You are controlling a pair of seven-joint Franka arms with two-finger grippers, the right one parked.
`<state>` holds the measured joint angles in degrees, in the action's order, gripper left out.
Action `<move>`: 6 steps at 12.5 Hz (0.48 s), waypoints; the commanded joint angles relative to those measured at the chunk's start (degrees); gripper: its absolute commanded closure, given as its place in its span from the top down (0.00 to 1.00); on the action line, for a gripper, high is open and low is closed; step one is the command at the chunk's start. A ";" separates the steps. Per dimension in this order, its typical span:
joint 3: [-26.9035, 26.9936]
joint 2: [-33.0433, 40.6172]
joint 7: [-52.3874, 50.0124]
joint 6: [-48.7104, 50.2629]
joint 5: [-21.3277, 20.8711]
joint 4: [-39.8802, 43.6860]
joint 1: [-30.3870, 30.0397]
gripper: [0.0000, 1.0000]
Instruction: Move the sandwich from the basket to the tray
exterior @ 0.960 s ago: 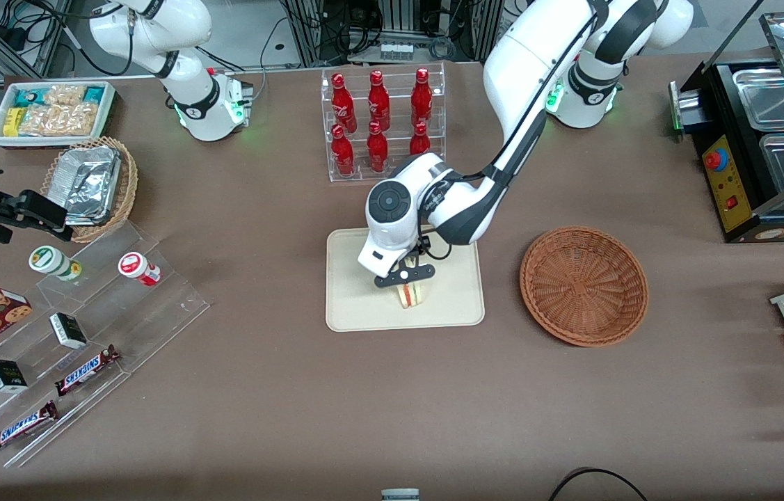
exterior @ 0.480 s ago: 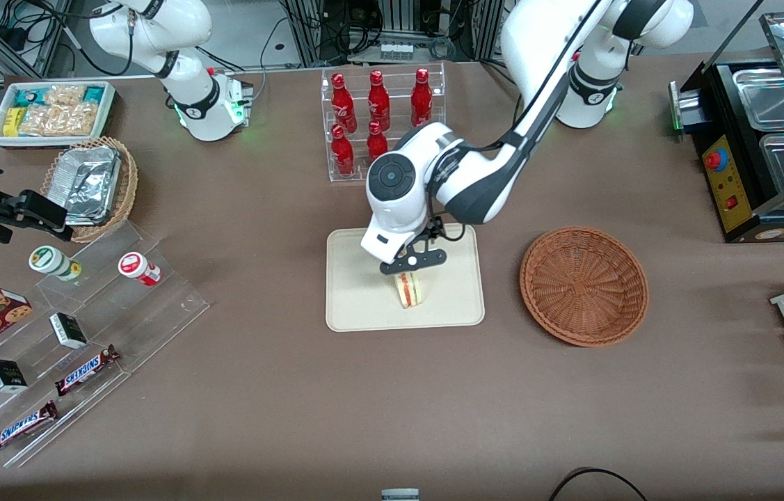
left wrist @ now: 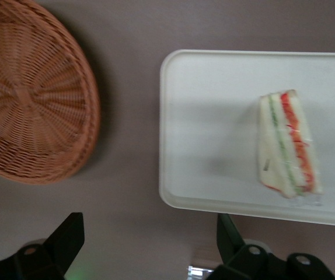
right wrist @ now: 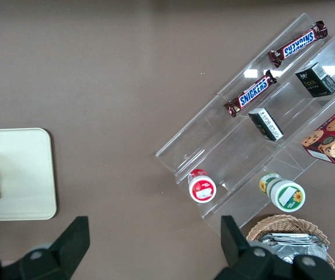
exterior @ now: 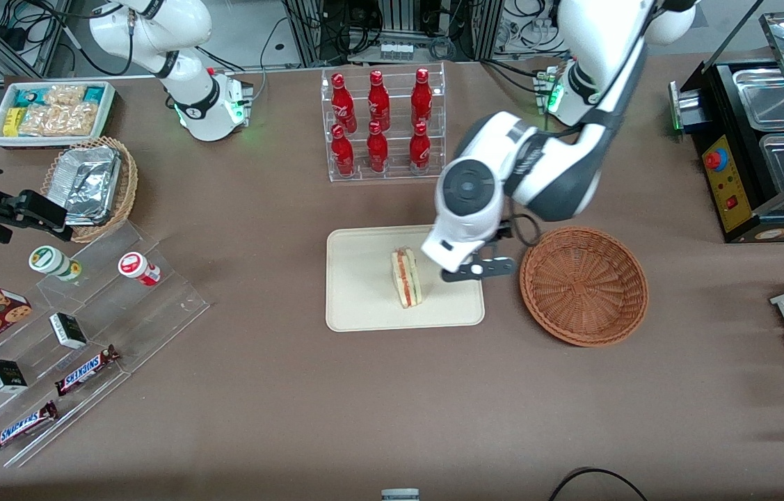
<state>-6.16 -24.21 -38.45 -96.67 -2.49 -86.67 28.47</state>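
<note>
Brown cloth covers the table (exterior: 294,417), and on it the cream tray (exterior: 364,306) lies near the middle, with the reddish-brown wicker basket (exterior: 584,285) just beside it toward the working arm's end, the two apart and the basket holding nothing. White and grey, the left arm (exterior: 545,167) reaches down from above with its wrist bent over the gap between tray and basket. Its gripper (exterior: 478,269) hangs above the tray's edge nearest the basket, fingers (left wrist: 68,236) spread wide apart, gripping nothing and touching nothing. The sandwich (exterior: 407,277) stands on its edge on the tray, about midway along it, clear of the gripper, its red and green filling stripes facing up. A clear rack of red bottles (exterior: 381,122) stands farther from the front camera than the tray.
</note>
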 commanded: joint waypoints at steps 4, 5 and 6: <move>-0.43 15.32 21.54 1.04 -0.15 -14.92 -14.12 1.00; -0.43 16.47 24.88 2.88 -0.15 -15.02 -16.23 1.00; -0.34 17.44 27.88 4.72 -0.15 -14.94 -17.56 1.00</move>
<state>-5.89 -10.84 -15.28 -94.08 -2.50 -98.82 13.22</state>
